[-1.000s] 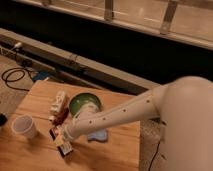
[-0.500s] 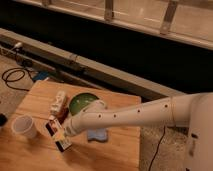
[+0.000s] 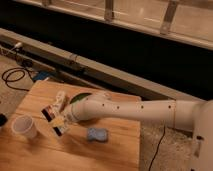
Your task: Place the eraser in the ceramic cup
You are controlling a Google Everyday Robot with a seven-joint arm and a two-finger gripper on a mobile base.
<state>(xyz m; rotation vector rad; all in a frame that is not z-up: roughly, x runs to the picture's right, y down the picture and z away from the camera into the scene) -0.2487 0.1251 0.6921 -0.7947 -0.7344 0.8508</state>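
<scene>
- Currently the eraser [image 3: 54,121] sits tilted, clamped in my closed jaws, just right of the ceramic cup [image 3: 24,126].
- My gripper [image 3: 64,119] hangs above the wooden table [image 3: 115,150], apparently clear of the cup.
- I judge this the carrying step: next I must move left over the rim, lower, then release.

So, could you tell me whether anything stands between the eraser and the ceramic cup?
Nothing visible does. The gripper, shut on the eraser, hangs beside the ceramic cup, with only bare wooden table between them. The blue sponge and green bowl lie off that path.
</scene>
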